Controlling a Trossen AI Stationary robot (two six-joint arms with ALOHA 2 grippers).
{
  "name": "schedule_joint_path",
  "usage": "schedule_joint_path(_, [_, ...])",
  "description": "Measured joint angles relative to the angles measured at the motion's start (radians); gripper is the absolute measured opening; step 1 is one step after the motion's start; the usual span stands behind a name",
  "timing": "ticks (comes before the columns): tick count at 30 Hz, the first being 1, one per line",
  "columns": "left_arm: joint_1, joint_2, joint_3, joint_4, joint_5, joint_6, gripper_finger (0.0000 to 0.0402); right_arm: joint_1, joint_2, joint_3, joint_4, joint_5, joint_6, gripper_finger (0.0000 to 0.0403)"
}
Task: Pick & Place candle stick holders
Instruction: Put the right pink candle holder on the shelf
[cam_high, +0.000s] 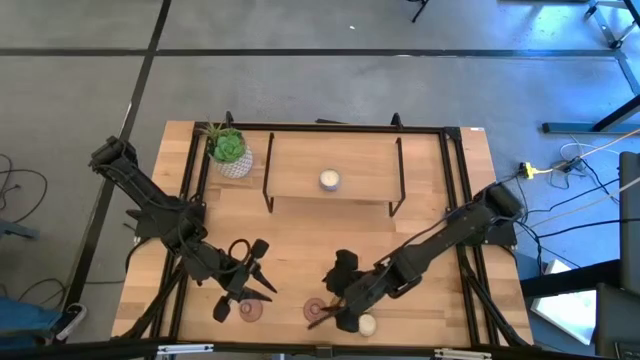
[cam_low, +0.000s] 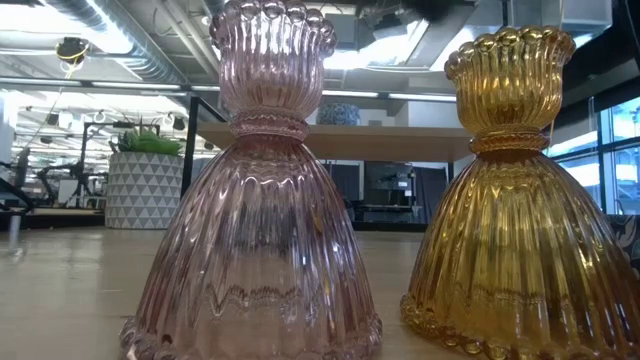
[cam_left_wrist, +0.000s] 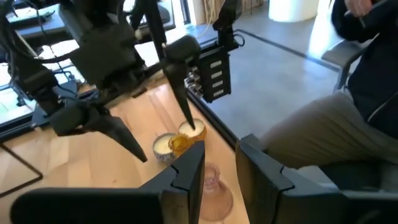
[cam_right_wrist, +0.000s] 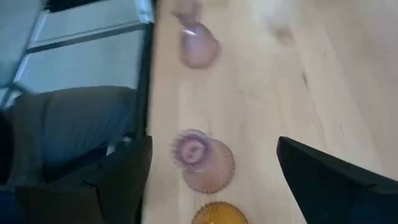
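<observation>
Near the table's front edge stand two pink glass holders (cam_high: 250, 308) (cam_high: 318, 312), an amber one (cam_low: 520, 200) and a cream candle in a cup. Another cream candle (cam_high: 329, 180) sits on the black-framed shelf at the back. My left gripper (cam_high: 247, 298) hovers above the left pink holder (cam_left_wrist: 214, 186), fingers apart, nothing between them. My right gripper (cam_right_wrist: 214, 143) hangs wide open over the other pink holder (cam_right_wrist: 202, 162), slanting down, with the amber holder (cam_right_wrist: 217, 214) just beneath it. The low view shows a pink holder (cam_low: 255, 200) beside the amber one, both upright on their wide bases.
A green plant in a white patterned pot (cam_high: 230, 150) stands at the back left. Black upright bars carry the wooden shelf (cam_high: 335, 195) across the table's middle back. A seated person's legs (cam_left_wrist: 323, 137) are just past the table's front edge.
</observation>
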Motion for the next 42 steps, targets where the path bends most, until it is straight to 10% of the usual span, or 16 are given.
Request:
schedule_joint_path(18, [-0.001,0.0,0.0,-0.009,-0.026,0.01,0.0086,-0.033,0.051,-0.001,-0.024,-0.048,0.236,0.0291])
schedule_joint_path(35, [-0.001,0.0,0.0,-0.009,-0.025,0.01,0.0086,0.072,0.071,0.01,0.546,-0.139,-0.356,0.0273])
schedule_joint_path(42, [-0.001,0.0,0.0,-0.009,-0.024,0.01,0.0086,0.069,0.106,0.313,-0.001,-0.001,-0.388,0.0273])
